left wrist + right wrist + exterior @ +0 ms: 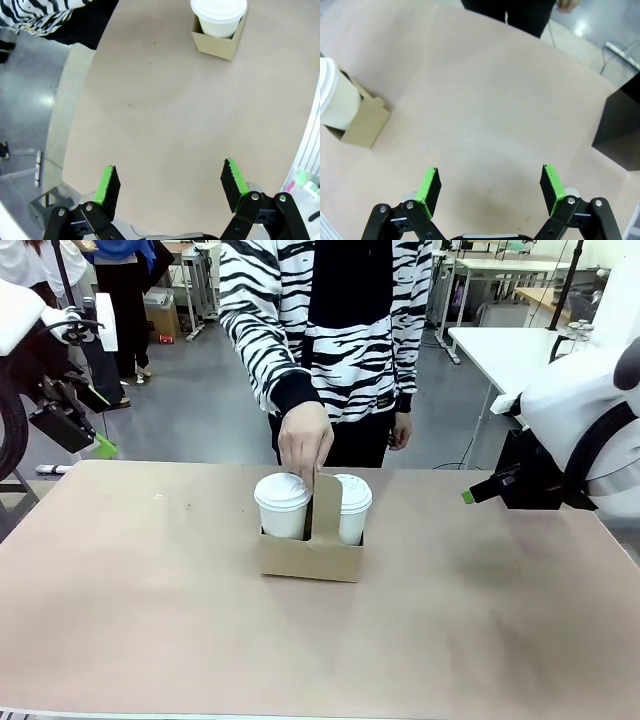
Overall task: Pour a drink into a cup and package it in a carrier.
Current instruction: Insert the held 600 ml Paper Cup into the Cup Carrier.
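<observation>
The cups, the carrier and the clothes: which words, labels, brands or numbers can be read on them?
None can be read.
Lidded cups: plain white, no print.
Carrier: plain brown cardboard, no print.
Person's striped top: a small dark patch near the hem, too small and blurred to read.

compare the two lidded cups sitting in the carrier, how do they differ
More of the left cup's wall shows above the carrier; the right cup sits partly behind the upright handle. The person's hand hangs just over the left cup by the handle; nothing is above the right cup. Both are white, upright, lidded and seated in the carrier's holes.
</observation>
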Available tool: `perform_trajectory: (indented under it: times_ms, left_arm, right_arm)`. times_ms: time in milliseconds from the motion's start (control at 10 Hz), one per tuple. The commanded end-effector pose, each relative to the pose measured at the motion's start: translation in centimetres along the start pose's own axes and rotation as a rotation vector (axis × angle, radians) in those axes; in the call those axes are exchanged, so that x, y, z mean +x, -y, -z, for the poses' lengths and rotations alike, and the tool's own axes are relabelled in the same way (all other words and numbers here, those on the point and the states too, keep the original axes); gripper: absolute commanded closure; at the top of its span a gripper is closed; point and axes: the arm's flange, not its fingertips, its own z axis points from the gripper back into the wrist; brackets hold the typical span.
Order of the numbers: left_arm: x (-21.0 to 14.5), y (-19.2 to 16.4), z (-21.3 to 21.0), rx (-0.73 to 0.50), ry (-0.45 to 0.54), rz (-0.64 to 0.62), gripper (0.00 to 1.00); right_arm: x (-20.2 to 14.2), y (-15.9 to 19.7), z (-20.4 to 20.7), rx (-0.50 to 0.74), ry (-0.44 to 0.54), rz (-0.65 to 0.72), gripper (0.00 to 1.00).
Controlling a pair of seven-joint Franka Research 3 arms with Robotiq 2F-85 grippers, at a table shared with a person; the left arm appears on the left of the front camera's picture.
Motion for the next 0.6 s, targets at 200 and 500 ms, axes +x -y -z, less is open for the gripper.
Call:
perform_trajectory:
  times_ms: [200, 500]
  left_arm:
    - [0.07, 0.01, -0.20, 0.001, 0.000, -0.015, 0.00]
    - [0.07, 0.01, -0.20, 0.001, 0.000, -0.015, 0.00]
  right_arm:
    - [0.08, -0.28, -0.01, -0.010, 0.013, 0.000, 0.00]
    - [0.08, -0.28, -0.01, -0.010, 0.013, 0.000, 0.00]
